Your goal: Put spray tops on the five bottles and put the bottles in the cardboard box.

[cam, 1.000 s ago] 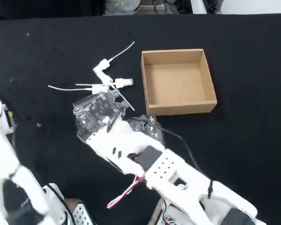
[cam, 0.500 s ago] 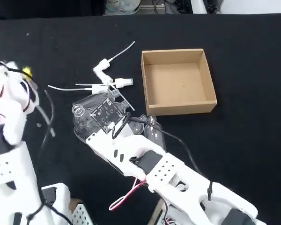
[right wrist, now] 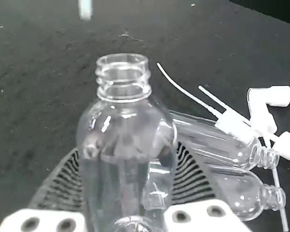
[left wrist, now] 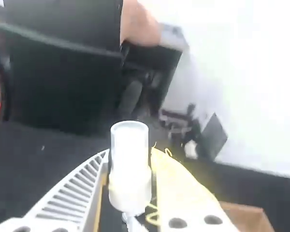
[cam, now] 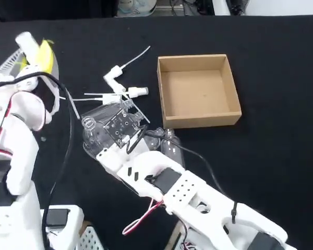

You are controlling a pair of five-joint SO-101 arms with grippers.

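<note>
My left gripper (cam: 34, 48) is raised over the table's left side, shut on a white spray top (cam: 27, 39) that stands up between its fingers; the left wrist view shows the spray top (left wrist: 129, 164) in the left gripper (left wrist: 130, 166). My right gripper (cam: 98, 136) is shut on a clear uncapped bottle (cam: 91, 130) just left of the table's middle. In the right wrist view the bottle (right wrist: 124, 140) stands between the fingers of the right gripper (right wrist: 128, 181), its open neck pointing away. The cardboard box (cam: 235, 88) stands open and empty, to the right of the bottle.
Four loose spray tops (cam: 115, 77) with long tubes lie between the held bottle and the box's left wall. Two more clear bottles (right wrist: 222, 145) lie on their sides beside the held one. Another bottle (cam: 170, 144) lies by the right arm, below the box.
My left arm has swung up into view at the left, carrying the spray top higher. My right gripper with the bottle has shifted only slightly.
</note>
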